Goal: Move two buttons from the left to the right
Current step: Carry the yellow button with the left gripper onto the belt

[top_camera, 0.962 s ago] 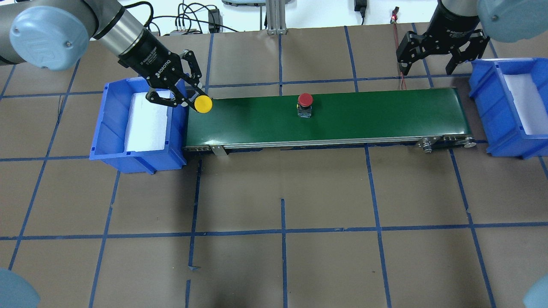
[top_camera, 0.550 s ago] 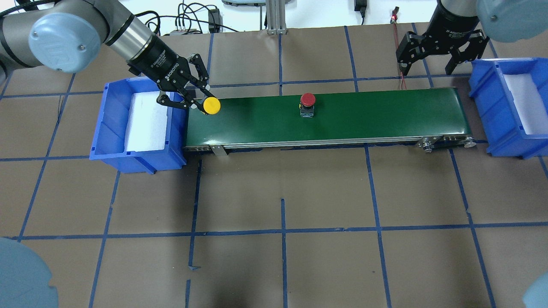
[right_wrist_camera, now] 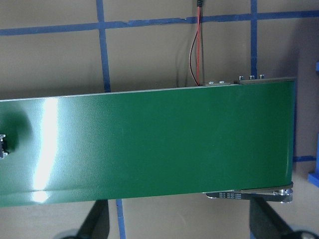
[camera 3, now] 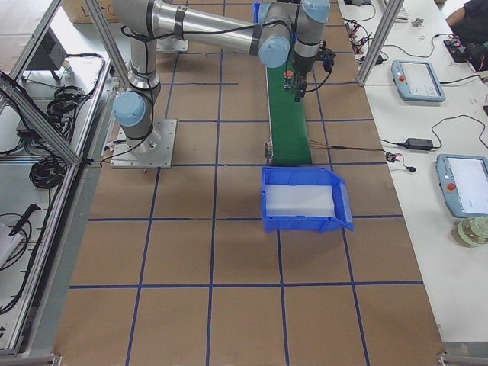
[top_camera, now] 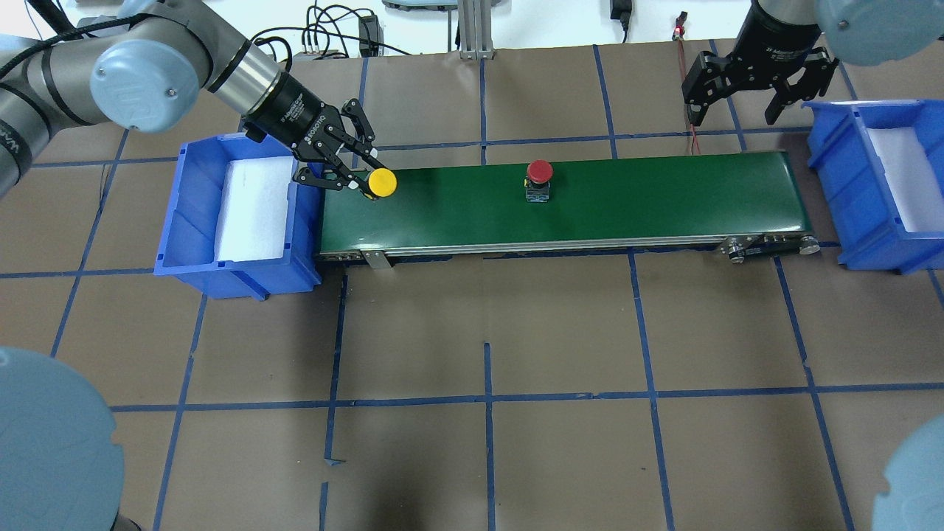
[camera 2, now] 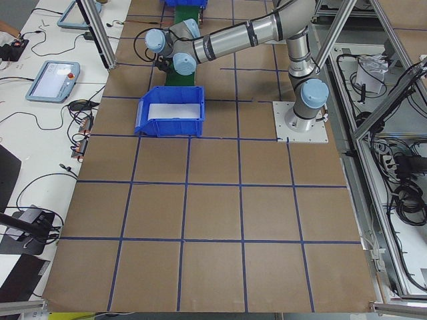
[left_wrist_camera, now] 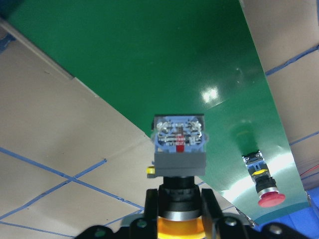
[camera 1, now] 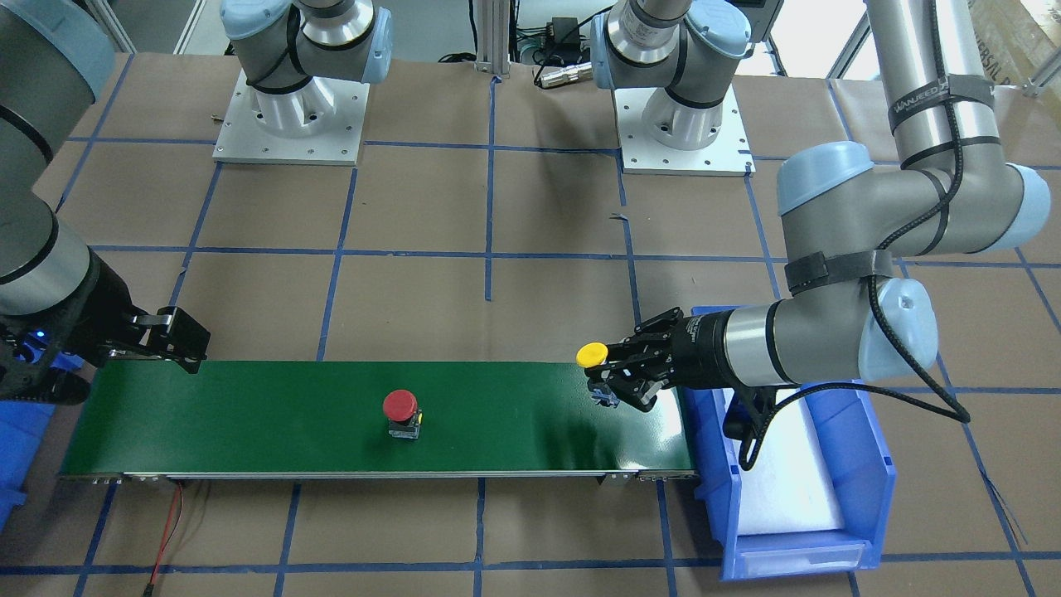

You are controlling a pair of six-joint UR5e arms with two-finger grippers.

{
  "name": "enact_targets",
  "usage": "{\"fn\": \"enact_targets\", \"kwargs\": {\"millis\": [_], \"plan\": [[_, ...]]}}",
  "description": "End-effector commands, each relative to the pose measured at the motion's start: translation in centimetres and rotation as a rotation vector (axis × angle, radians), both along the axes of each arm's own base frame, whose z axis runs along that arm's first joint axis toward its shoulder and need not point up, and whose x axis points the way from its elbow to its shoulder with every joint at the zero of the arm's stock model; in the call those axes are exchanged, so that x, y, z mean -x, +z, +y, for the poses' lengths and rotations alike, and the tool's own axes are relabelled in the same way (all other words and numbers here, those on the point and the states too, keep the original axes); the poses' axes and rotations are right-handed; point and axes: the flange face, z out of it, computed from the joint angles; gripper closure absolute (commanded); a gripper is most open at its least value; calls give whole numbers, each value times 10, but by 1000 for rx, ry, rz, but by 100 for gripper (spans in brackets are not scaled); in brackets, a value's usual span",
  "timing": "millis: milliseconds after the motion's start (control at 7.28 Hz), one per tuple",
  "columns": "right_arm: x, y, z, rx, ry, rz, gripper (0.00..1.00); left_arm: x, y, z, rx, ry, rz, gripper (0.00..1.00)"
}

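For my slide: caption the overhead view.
Left gripper holds the yellow button over the green conveyor; the red button sits mid-belt.

a wide table covered in brown paper [top_camera: 487, 457] is marked into large squares by strips of blue tape [top_camera: 560, 399]. a long green conveyor belt on a low metal frame [top_camera: 627, 199] lies across its far half. a red-capped push button with a black collar [top_camera: 539, 181] stands upright on the belt near its middle. an open blue plastic bin [top_camera: 192, 214] with a white foam pad [top_camera: 254, 210] sits against the belt's left end, and a second blue plastic bin [top_camera: 830, 169], also white-lined, sits just beside the right end. a thin red-and-black wire [top_camera: 689, 110] runs over the paper to the belt's far right corner. two square metal base plates [camera 1: 240, 145] rest on the robot's side of the table.
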Motion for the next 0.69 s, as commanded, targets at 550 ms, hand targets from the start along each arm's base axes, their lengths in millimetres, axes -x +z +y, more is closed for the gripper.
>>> {"fn": "enact_targets", "kwargs": {"millis": [550], "plan": [[-2, 2, 1, -1, 9, 0, 0, 8, -8, 2, 7, -174, -106, 83]]}}
